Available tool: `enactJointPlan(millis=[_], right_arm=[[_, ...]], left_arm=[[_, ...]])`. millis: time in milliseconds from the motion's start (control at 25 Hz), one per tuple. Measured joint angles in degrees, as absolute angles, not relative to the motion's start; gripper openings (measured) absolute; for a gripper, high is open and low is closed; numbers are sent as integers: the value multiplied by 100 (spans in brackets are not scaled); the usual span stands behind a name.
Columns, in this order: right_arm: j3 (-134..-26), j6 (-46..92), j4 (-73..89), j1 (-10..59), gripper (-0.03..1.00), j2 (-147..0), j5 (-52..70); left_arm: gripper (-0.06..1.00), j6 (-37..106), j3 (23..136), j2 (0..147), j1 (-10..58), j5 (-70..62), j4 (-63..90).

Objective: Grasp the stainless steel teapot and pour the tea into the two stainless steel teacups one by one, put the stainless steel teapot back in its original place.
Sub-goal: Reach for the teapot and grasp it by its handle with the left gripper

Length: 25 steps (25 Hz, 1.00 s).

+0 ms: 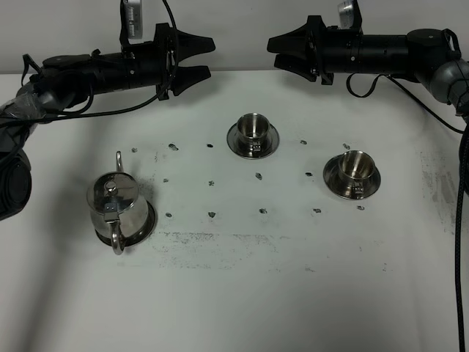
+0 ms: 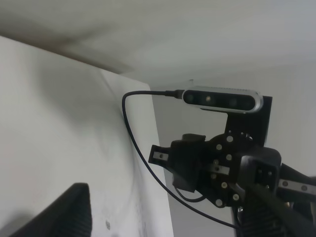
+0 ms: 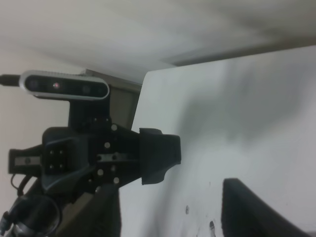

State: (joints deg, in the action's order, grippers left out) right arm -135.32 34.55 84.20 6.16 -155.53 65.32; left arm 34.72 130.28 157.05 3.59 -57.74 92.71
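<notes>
The stainless steel teapot (image 1: 116, 207) stands upright on its round steel disc (image 1: 152, 222). Its loop handle points to the near edge of the table (image 1: 242, 301) and its thin spout to the far edge. The tabletop is matt white. Small dark marks (image 1: 212, 215) are strewn over it in loose rows to the right of the teapot, and a faint grey smear (image 1: 192, 238) runs just right of the pot's base. One teacup (image 1: 253, 135) sits on its saucer to the right of the teapot and farther back. The other teacup (image 1: 352, 174) sits on its saucer well to the right of the pot, beyond the first. Both are upright and apart from each other.

The left gripper (image 1: 207, 57) hangs in the air behind the teapot and well above it, with its jaws spread and nothing between them. The right gripper (image 1: 274, 53) faces it from farther right, also high, with its jaws likewise parted and holding nothing. Black cables (image 1: 117, 110) trail from the left arm over the table behind the pot.

A plain pale wall (image 1: 242, 22) rises behind the table's far edge. In the left wrist view the table's corner meets that wall, and the opposite arm's grey camera bar (image 2: 222, 100) is in sight
</notes>
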Motion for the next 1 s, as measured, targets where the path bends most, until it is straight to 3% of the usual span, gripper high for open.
enactJointPlan(millis=[600,840,1000], right_arm=[[-13532,3368,8163,616,49,-15553,6671],[-13947,3920,7509,616,50,-15464,6825],[-14411,3489,6359,616,50,-15399,6872]], left_arm=[[62,3651,13114,15686,359,-6100,9172],[62,3669,14076,15436,380,-6334,7332],[62,3307,14209,15131,426,-6372,5805]])
